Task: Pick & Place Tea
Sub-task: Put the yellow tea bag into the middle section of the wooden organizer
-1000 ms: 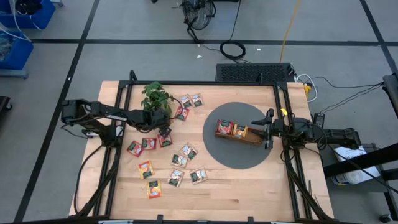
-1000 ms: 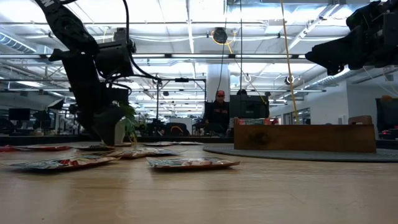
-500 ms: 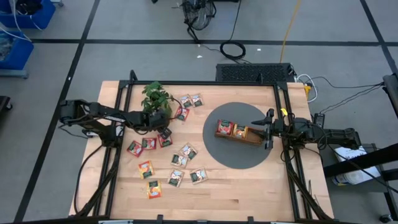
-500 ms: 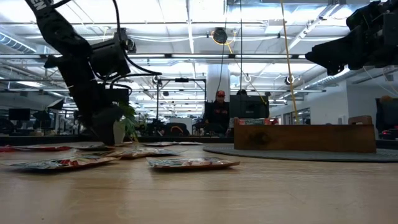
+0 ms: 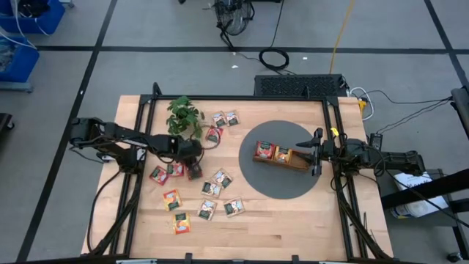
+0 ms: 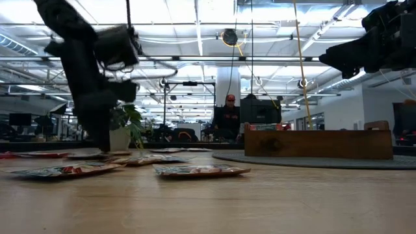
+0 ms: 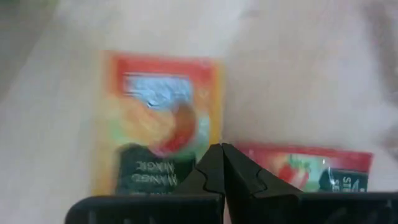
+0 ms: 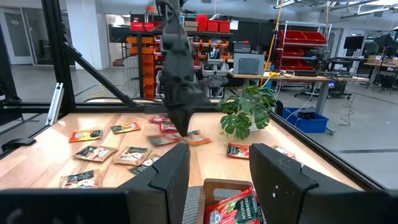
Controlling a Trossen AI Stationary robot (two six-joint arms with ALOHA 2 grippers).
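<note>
High view: a wooden table [image 5: 293, 227] seen from straight above, with one dark arm reaching in from each side.
Left gripper [image 5: 193, 160]: low over the loose sachets on the left half of the table, just below the plant.
Left jaws: pressed together tip to tip in the left wrist view [image 7: 222, 163]; nothing shows between the fingertips.
Under the left gripper: an orange-yellow sachet [image 7: 160, 124] and a red sachet [image 7: 311, 167] lie flat on the wood side by side.
Tea sachets [image 5: 207, 192]: small flat squares scattered on the left half of the table, red, orange-yellow and white-green; a few more sit near the plant at the far edge.
Plant [image 5: 183, 116]: small, leafy and green, near the table's far left part.
Grey mat [image 5: 278, 183]: round and dark, on the right half of the table.
Wooden tray [image 5: 282, 156]: long and brown, lying on the mat; red and orange sachets sit in its compartments.
Right gripper [image 5: 315, 152]: at the tray's right end, above it.
Right jaws: spread apart, holding nothing; a red sachet in a tray compartment [image 8: 233, 205] shows between them in the right wrist view.
Low view: sachets lie flat on the tabletop in front, the tray [image 6: 318, 143] to the right, and a person [image 6: 229, 117] stands in the room behind.
</note>
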